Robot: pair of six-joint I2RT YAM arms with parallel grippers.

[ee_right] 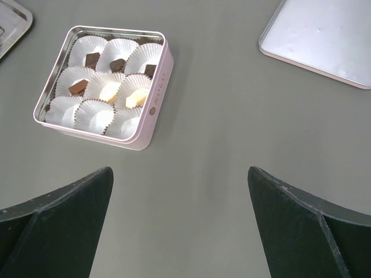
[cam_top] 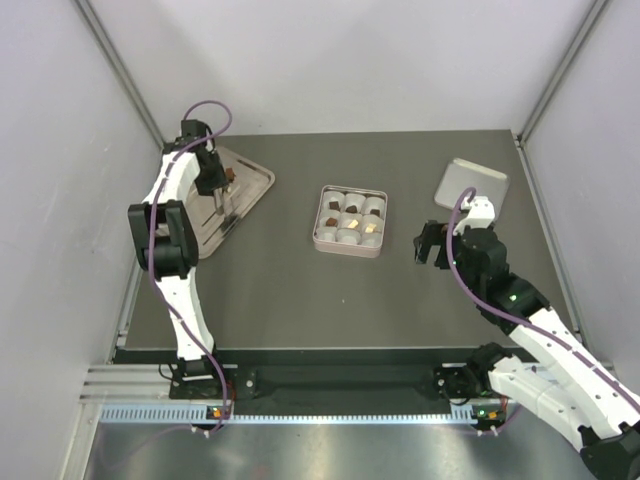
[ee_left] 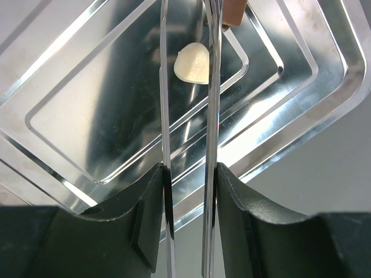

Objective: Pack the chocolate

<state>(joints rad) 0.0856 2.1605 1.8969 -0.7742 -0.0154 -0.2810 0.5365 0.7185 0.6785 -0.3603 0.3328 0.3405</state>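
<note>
My left gripper (ee_left: pixel 189 174) is shut on a pair of thin metal tongs (ee_left: pixel 164 116) and holds them over the steel tray (ee_left: pixel 87 116). A cream-white chocolate (ee_left: pixel 192 62) lies on the tray between the two tong blades, against the right one. A brown chocolate (ee_left: pixel 233 11) sits just beyond it. In the top view the left gripper (cam_top: pixel 209 176) is over the tray (cam_top: pixel 255 185) at the back left. The square pink tin (ee_right: pixel 157 87) holds several chocolates in white paper cups: dark ones (ee_right: pixel 118 64), a brown one (ee_right: pixel 77 87) and cream ones (ee_right: pixel 137 97). My right gripper (ee_right: pixel 179 226) is open and empty.
The tin (cam_top: pixel 350 245) stands mid-table. Its flat lid (cam_top: pixel 473 183) lies at the back right and also shows in the right wrist view (ee_right: pixel 324 35). The right gripper (cam_top: pixel 432 244) hovers to the right of the tin. Grey walls enclose the table.
</note>
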